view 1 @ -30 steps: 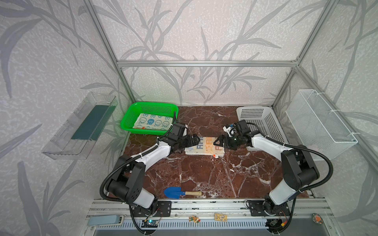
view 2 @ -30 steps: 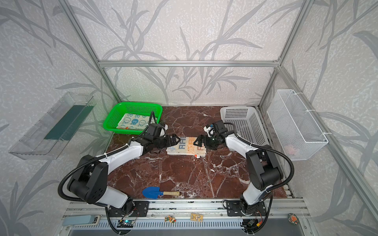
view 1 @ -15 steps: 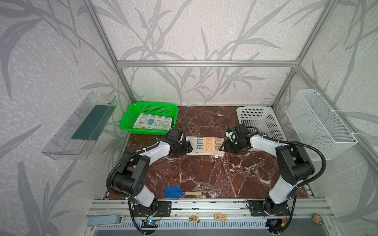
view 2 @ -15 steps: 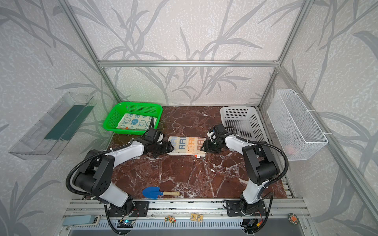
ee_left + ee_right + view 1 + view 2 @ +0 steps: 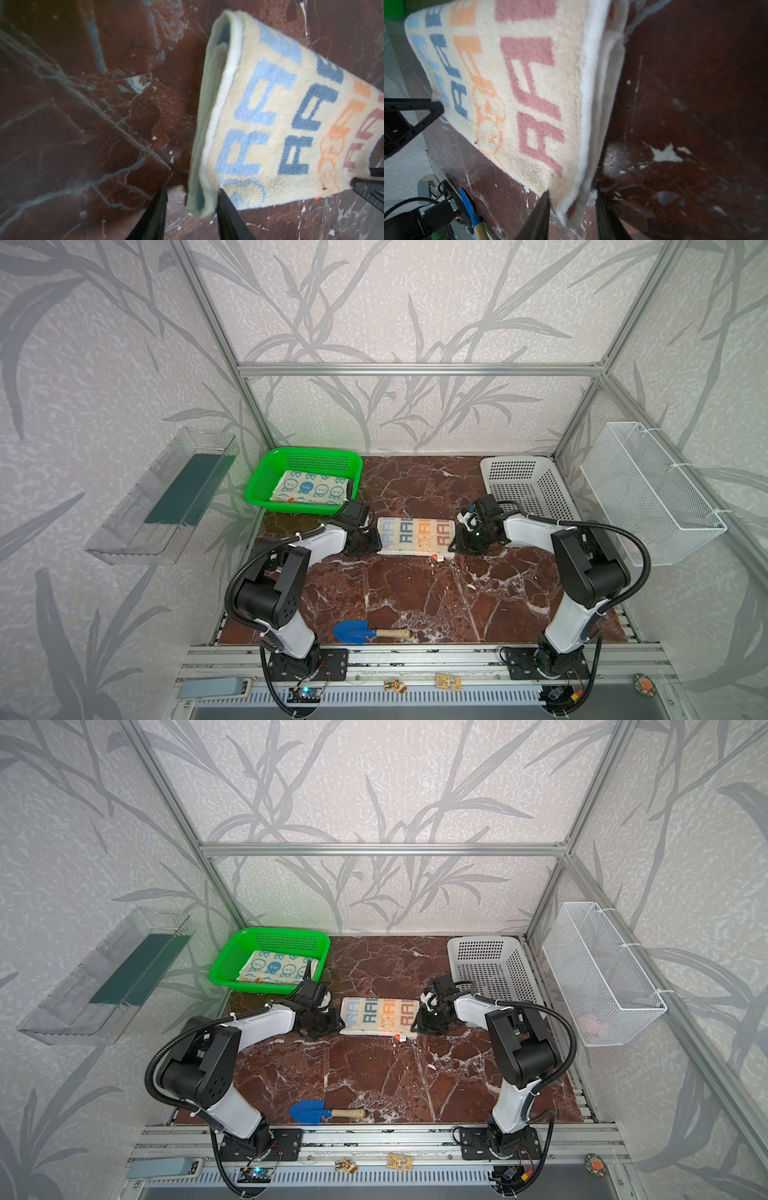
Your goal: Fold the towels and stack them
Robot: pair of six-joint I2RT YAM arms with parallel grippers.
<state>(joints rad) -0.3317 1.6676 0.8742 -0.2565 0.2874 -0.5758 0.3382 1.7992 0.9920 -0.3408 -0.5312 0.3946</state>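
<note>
The cream towel with "RABBIT" lettering (image 5: 415,535) (image 5: 380,1015) lies folded in a long strip mid-table. My left gripper (image 5: 372,545) (image 5: 332,1025) is low at its left end. In the left wrist view the left gripper (image 5: 192,190) straddles the near corner of the lettered towel (image 5: 280,124): one finger touches it, the other stands apart. My right gripper (image 5: 455,545) (image 5: 415,1025) is at the right end. There the right gripper (image 5: 573,193) straddles the other near corner of the lettered towel (image 5: 519,83), also with a gap. A blue-bunny towel (image 5: 309,489) (image 5: 276,967) lies folded in the green basket (image 5: 255,483) (image 5: 220,965).
A white perforated basket (image 5: 519,485) stands at the back right, close behind my right arm. A wire basket (image 5: 648,489) hangs on the right wall and a clear tray (image 5: 162,497) on the left wall. A blue toy shovel (image 5: 361,632) lies near the table's front edge.
Both grippers have come down from above the lettered towel to the table at its two ends. Their jaws have narrowed around its near corners.
</note>
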